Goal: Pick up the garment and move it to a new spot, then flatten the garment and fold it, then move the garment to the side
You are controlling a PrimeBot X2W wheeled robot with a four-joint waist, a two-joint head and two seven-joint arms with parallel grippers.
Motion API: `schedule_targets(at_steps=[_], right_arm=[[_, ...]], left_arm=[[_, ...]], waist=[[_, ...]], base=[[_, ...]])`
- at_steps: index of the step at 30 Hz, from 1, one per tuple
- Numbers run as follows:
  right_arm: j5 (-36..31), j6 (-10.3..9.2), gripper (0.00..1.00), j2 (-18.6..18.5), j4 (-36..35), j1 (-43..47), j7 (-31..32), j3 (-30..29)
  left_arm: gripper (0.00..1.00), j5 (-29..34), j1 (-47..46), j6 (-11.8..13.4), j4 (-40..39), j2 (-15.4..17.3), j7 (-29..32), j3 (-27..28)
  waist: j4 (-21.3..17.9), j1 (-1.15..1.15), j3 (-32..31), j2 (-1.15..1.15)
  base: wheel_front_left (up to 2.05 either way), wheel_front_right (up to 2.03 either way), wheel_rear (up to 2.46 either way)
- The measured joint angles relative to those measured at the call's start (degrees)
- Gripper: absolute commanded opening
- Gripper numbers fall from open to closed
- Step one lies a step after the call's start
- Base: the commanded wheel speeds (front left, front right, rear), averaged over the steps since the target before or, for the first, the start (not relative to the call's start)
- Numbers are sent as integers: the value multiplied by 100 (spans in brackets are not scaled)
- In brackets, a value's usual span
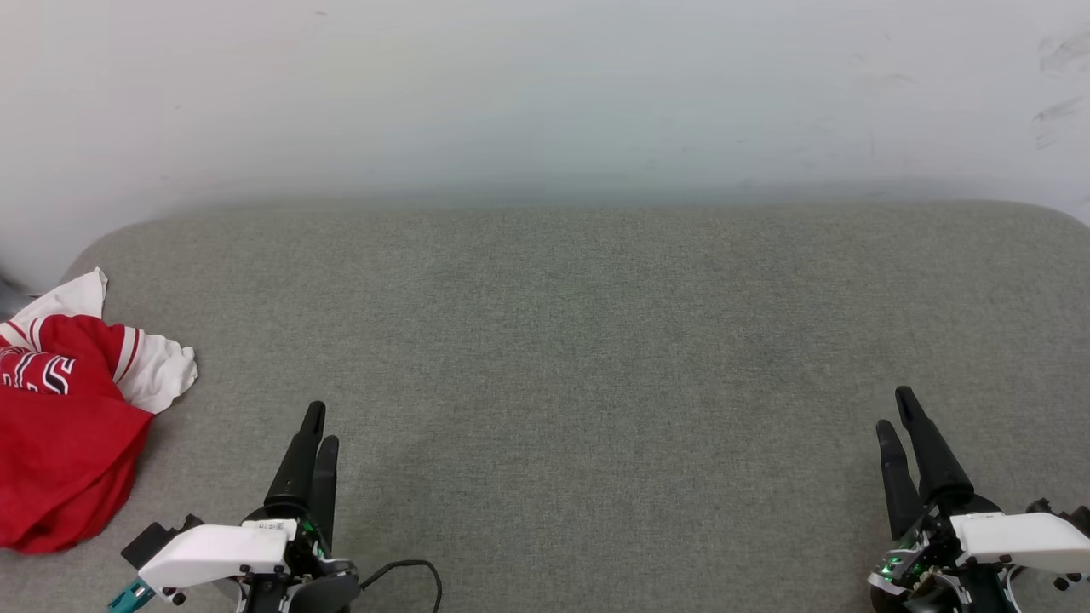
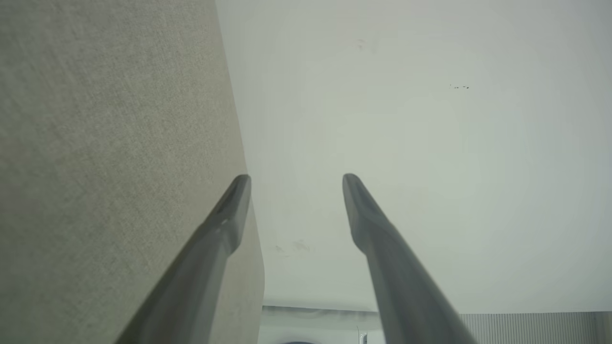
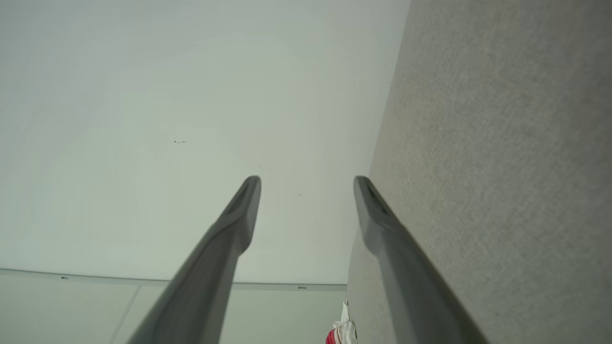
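Note:
The garment (image 1: 64, 409), red with white sleeves and striped trim, lies crumpled at the left edge of the grey padded surface (image 1: 579, 358). A bit of it peeks in at the bottom of the right wrist view, as the garment (image 3: 342, 332). My left gripper (image 1: 320, 423) stands low at the left, a short way right of the cloth, apart from it. The left gripper (image 2: 296, 184) is open with nothing between its fingers. My right gripper (image 1: 896, 409) stands low at the far right. The right gripper (image 3: 307, 186) is open and holds nothing.
A pale wall (image 1: 545, 94) rises right behind the grey surface. The surface has rounded far corners, and its left edge runs just beyond the garment. A black cable (image 1: 409, 572) loops by my left wrist.

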Motion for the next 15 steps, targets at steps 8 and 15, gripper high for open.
schedule_targets(at_steps=[8, 15], right_arm=[[-114, 0, 100, 0, -292, 5, -208, 135], [-304, 0, 100, -2, -608, 23, -377, 219]], left_arm=[[100, 85, -2, 0, -350, 1, -198, -160], [100, 381, -7, 0, -705, 2, -376, -328]], waist=[[15, 0, -1, 0], [26, 0, -6, 0]], base=[[0, 0, 0], [0, 0, 0]])
